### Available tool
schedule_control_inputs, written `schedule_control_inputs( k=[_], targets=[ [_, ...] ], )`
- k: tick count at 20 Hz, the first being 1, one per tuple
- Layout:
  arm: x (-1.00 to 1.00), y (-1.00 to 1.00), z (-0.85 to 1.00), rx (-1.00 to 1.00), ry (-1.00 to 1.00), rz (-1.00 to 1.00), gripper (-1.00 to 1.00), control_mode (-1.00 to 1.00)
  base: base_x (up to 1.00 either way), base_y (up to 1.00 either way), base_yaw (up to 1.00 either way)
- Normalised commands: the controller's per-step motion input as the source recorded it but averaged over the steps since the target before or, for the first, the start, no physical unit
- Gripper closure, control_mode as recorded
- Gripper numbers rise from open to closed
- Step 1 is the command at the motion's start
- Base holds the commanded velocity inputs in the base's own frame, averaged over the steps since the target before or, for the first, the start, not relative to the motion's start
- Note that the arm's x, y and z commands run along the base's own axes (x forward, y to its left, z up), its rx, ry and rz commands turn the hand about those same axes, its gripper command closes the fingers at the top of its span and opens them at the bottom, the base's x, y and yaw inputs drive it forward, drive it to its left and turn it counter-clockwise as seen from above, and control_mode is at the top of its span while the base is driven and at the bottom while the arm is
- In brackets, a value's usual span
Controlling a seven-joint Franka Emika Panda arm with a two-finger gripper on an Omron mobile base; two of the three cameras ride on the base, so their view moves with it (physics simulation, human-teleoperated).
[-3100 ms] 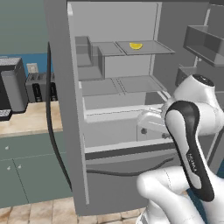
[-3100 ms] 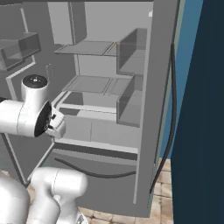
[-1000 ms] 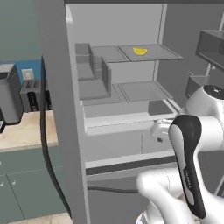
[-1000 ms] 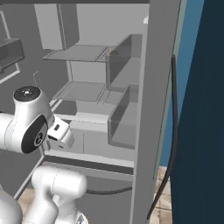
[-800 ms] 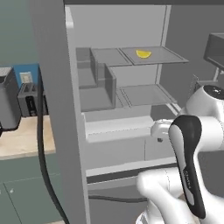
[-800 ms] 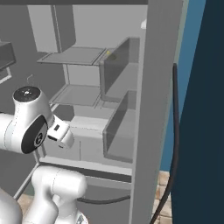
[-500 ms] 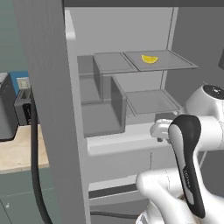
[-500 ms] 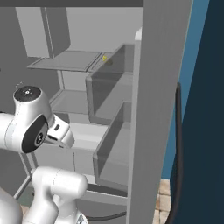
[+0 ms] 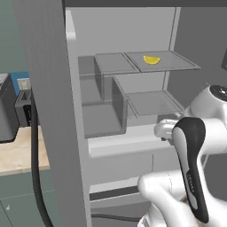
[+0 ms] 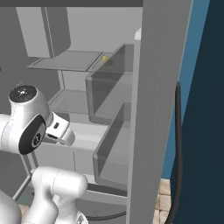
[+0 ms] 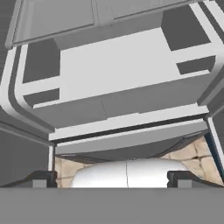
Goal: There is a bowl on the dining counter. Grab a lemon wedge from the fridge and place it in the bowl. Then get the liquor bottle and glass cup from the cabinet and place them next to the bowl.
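1. Far left of the left base view: a dark toaster point(image 9: 23, 107) and a grey appliance point(image 9: 6, 108) stand on a beige table point(image 9: 20, 155) with grey-green drawer fronts below. None of this belongs to the step in hand.
2. Left of centre: the fridge point(image 9: 44, 88) stands with its doors swung wide; the near door edge runs as a tall grey slab down the frame, a dark vertical handle point(image 9: 37, 177) along it.
3. Centre, fridge interior: two glass shelves, clear bins beside them, a pale drawer front lower down.
4. Upper centre-right of the left base view: the lemon wedge point(image 9: 151, 60) lies on the top glass shelf point(image 9: 177, 66), alone, toward the back. In the right base view it reads as a small yellow spot point(image 10: 105, 57) at upper centre, partly behind a door bin.
5. Right: the white arm is folded low in front of the drawer level, well below the wedge's shelf.
6. Tool point(image 11: 111, 175): in the hand view the two dark tips sit at opposite lower corners, far apart, so the jaws are spread with nothing between them. The camera looks at the lower shelves and drawer, with tile floor beneath.
7. Step in hand (judgement): first part of the task, reaching for the wedge; no grasp yet.
8. Next move (judgement): raise the hand to top-shelf height, reach in over the shelf edge, then close on the wedge. Risk: clipping the shelf lip, or nudging the small wedge further back.
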Motion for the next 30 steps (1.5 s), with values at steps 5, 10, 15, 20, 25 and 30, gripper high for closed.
schedule_control_inputs(
  k=[5,10,15,20,25,30],
  targets=[
    [-0.03,-0.29,0.55,-0.16,-0.33,0.15,-1.0,-1.0,0.0,0.0,0.0],
    [0.0,-0.26,0.58,-0.15,-0.24,0.15,-1.0,-1.0,0.0,0.0,0.0],
    [0.19,-0.15,0.47,-0.11,-0.1,0.11,-1.0,-1.0,0.0,0.0,0.0],
    [0.34,-0.01,0.43,-0.1,0.0,0.02,-1.0,-1.0,0.0,0.0,0.0],
    [0.36,-0.01,0.27,-0.06,0.0,0.0,-1.0,-1.0,0.0,0.0,0.0],
    [0.34,-0.2,0.04,-0.03,-0.03,0.01,-1.0,-1.0,0.0,0.0,0.0]
  ],
)
